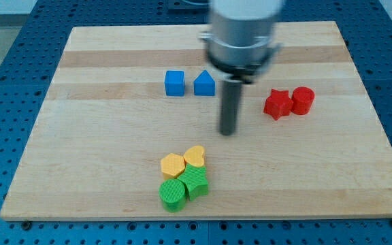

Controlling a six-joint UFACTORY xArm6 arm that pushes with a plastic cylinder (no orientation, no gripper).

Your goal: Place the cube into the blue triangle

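On the wooden board (101, 170), the blue cube (174, 83) sits toward the view's top, just beside the blue triangle (204, 84) on its right, a narrow gap between them. Near the view's bottom cluster a yellow hexagon (172, 165), green cylinder (172, 194), yellow heart (194, 156) and a green block (196, 182). The arm carries no jaws, only a rod; the tip (228, 133) rests right of and below the triangle. Farther right, a red star (277, 104) touches a red cylinder (303, 100).

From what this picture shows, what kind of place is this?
Probably a robotics lab bench, not a home. A plain wooden board lies on a blue perforated table, small plastic blocks such as the blue cube are scattered on it, and my tip hangs over it.
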